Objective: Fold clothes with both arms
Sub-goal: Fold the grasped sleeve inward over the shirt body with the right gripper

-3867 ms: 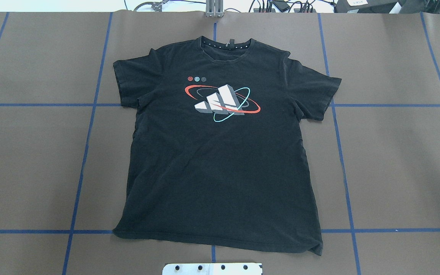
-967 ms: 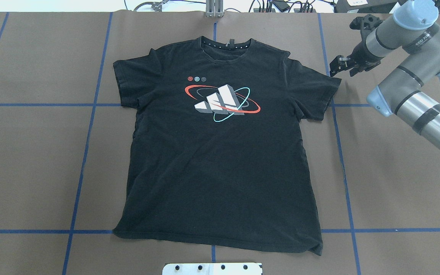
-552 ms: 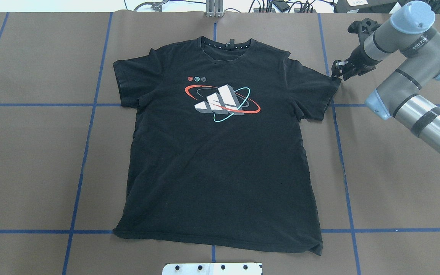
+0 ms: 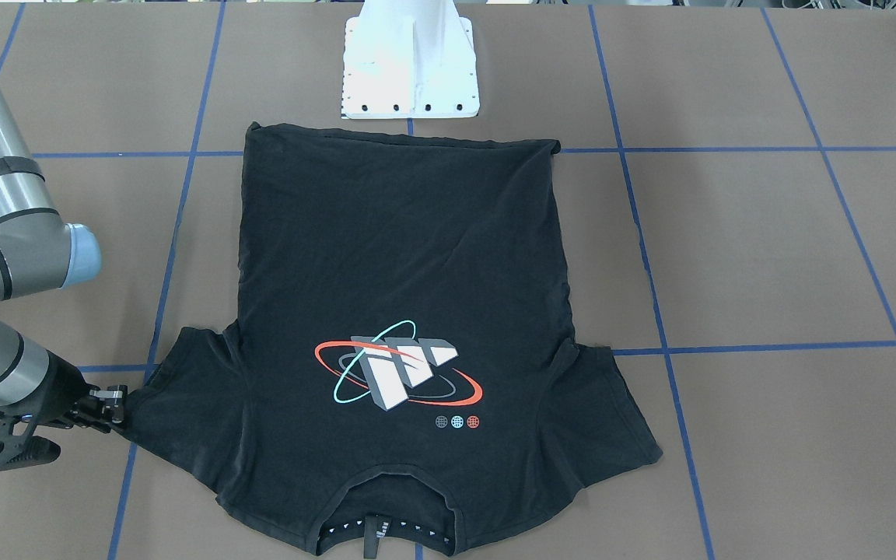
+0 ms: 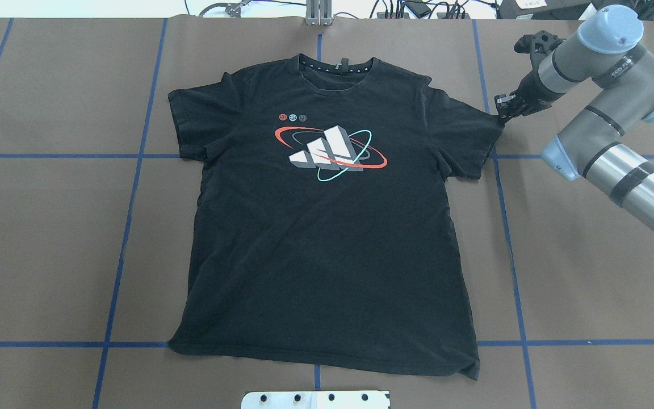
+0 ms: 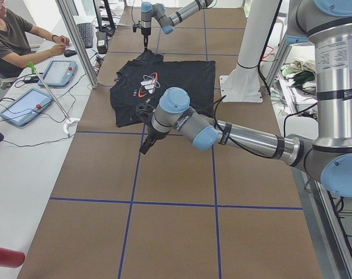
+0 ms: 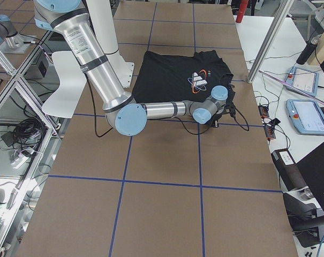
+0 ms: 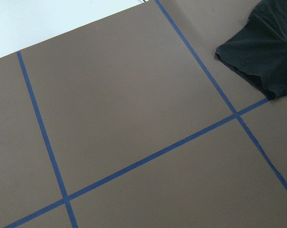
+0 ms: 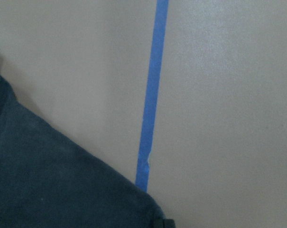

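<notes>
Overhead exterior has the brown surface [image 5: 49, 244] carrying the black T-shirt [image 5: 327, 244], which lies flat and print up with its collar at 12 o'clock and its hem at 6 o'clock. It lies just as it did about four seconds ago.

The change is the right arm [image 5: 639, 182]. It was absent then and has since swung in from 3 o'clock. Over the last second it has carried the right end effector [image 5: 502, 111] down and inward, to the tip of the sleeve [image 5: 469, 136] at 2 o'clock from the chest graphic [image 5: 330, 152]. A second ago its fingers stood visibly apart above the surface, just clear of the cloth. Now the tips sit at the sleeve's outer corner, touching its hem. They are closing to pinch the fabric. The sleeve has barely moved, if at all.

In the side view, the left arm [image 6: 240, 136] hangs over bare surface, well away from the shirt's other sleeve. The left end effector [image 6: 144, 148] points down, and its fingers are wide open.

My reading is that folding proper has not begun. The right side is at its first grasp point and the left side has yet to reach its own, so a two-handed lift looks some way off.
</notes>
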Controlling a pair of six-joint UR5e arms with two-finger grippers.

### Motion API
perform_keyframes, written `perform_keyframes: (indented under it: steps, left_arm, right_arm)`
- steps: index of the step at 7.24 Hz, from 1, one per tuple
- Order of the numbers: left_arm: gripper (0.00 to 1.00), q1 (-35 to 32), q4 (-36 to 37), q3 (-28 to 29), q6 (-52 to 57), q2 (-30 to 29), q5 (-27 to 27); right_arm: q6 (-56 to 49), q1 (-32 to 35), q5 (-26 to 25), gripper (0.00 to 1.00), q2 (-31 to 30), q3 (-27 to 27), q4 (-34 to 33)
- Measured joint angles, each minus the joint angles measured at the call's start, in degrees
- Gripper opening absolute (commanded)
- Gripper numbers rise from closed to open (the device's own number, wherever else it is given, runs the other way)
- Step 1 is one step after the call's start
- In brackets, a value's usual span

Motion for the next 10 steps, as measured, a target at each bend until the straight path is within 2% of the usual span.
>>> perform_keyframes:
  steps: [3, 5, 7, 9, 10]
  left_arm:
    - [1.00, 0.0, 0.0, 0.2, -0.1, 0.0, 0.0]
    - [1.00, 0.1, 0.0, 0.3, -0.1, 0.0, 0.0]
    - [1.00, 0.1, 0.0, 0.4, -0.2, 0.0, 0.0]
    - [1.00, 0.1, 0.0, 0.5, -0.2, 0.0, 0.0]
    - [1.00, 0.1, 0.0, 0.5, -0.2, 0.0, 0.0]
  right_arm:
    - [1.4, 0.2, 5.6, 0.00, 1.9, 4.1, -2.3]
    - [8.8, -2.6, 6.8, 0.00, 8.3, 5.0, -6.6]
    - [17.0, -6.0, 4.5, 0.00, 15.3, 1.4, -8.4]
    - [18.9, -7.8, 0.7, 0.00, 19.3, -3.0, -8.7]
    - [19.1, -8.1, -0.2, 0.43, 21.3, -5.4, -8.7]
